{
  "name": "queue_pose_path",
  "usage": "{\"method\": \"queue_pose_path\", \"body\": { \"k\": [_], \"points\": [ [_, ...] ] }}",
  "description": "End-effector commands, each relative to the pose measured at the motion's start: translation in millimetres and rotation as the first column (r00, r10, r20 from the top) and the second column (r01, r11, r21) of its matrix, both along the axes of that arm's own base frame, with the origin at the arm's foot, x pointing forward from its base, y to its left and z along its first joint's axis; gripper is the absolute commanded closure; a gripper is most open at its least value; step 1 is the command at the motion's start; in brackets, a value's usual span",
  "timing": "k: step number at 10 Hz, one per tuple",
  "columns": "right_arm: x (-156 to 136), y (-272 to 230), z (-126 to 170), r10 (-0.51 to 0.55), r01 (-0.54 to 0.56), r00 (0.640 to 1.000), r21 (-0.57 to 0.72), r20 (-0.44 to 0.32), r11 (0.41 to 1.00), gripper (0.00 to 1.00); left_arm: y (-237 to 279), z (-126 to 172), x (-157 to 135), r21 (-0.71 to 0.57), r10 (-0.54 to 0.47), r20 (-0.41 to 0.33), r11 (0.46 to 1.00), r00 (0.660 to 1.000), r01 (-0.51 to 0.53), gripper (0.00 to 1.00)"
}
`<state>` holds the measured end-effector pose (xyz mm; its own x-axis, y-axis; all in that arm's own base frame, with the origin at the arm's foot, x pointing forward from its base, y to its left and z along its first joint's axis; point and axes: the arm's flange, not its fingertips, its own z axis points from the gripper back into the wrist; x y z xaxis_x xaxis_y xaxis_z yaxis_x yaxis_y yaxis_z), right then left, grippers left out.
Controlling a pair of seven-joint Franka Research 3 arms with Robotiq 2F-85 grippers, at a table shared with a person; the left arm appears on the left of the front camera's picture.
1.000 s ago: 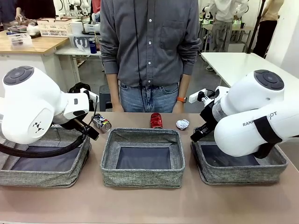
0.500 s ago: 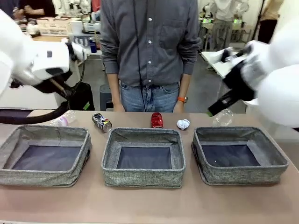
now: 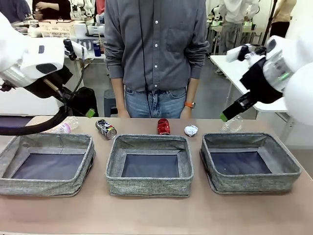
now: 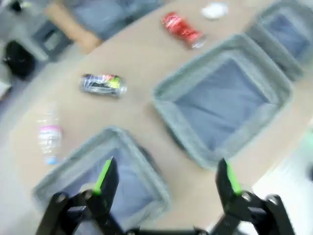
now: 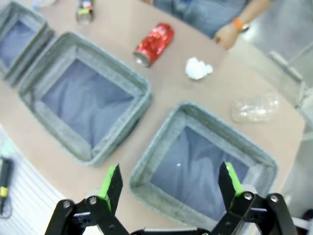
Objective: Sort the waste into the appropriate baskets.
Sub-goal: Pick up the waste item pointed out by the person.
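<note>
Overhead, both robot arms are hovering high above the table [image 3: 156, 218]. The left gripper [image 4: 165, 169] and the right gripper [image 5: 169, 171] are each spreading their green-padded jaws wide and gripping nothing.

Three grey woven baskets are sitting in a row along the near side: the left basket [image 3: 44, 186], the middle basket [image 3: 149, 187] and the right basket [image 3: 254, 184]. All three are showing bare dark bottoms.

The waste is lying on the tabletop behind them, toward the person [image 3: 156, 49], with no piece inside a basket. A pink-labelled clear bottle [image 3: 63, 127] is resting just beyond the left basket's far rim. The dark printed can [image 3: 106, 129] is lying on its side near the gap between the left and middle baskets. The red can [image 3: 163, 126] is lying just behind the middle basket, and the foil ball [image 3: 191, 130] is sitting beside it, apart, toward the right basket. A crumpled clear bottle [image 3: 232, 124] is lying behind the right basket's far rim.

The person, in a grey shirt and jeans, is standing at the far edge and wearing an orange band on one wrist. The left wrist view is blurring, its fingers framing the left and middle baskets; the right wrist view's fingers are framing the right basket's near wall.
</note>
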<state>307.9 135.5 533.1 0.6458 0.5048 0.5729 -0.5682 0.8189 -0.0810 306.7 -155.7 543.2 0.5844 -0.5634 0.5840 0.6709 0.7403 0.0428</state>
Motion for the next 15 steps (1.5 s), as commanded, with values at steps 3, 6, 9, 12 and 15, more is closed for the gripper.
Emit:
{"method": "queue_pose_path", "body": {
  "k": [3, 6, 9, 12, 15],
  "points": [
    [-7, -73, 33, 0.079, 0.330, 0.852, 0.648, -0.517, 0.686, 0.00, 88, 10, 6, -0.678, -0.482, -0.307, 0.716, 0.820, 0.168, 0.00],
    [-8, -111, 22, 0.202, 0.366, 0.841, 0.803, -0.502, 0.472, 0.00, 135, -16, -1, -0.843, -0.485, -0.202, 0.529, 0.851, 0.102, 0.00],
    [-3, -128, 3, 0.169, 0.391, 0.860, 0.834, -0.482, 0.390, 0.00, 153, -30, -17, -0.888, -0.405, -0.156, 0.456, 0.901, 0.052, 0.00],
    [-3, -135, 31, 0.219, 0.364, 0.846, 0.825, -0.487, 0.432, 0.00, 176, -16, 3, -0.907, -0.434, -0.151, 0.419, 0.888, 0.051, 0.00],
    [-3, -135, 31, 0.219, 0.364, 0.846, 0.825, -0.487, 0.432, 0.00, 176, -16, 3, -0.907, -0.434, -0.151, 0.419, 0.888, 0.051, 0.00]
  ]
}}
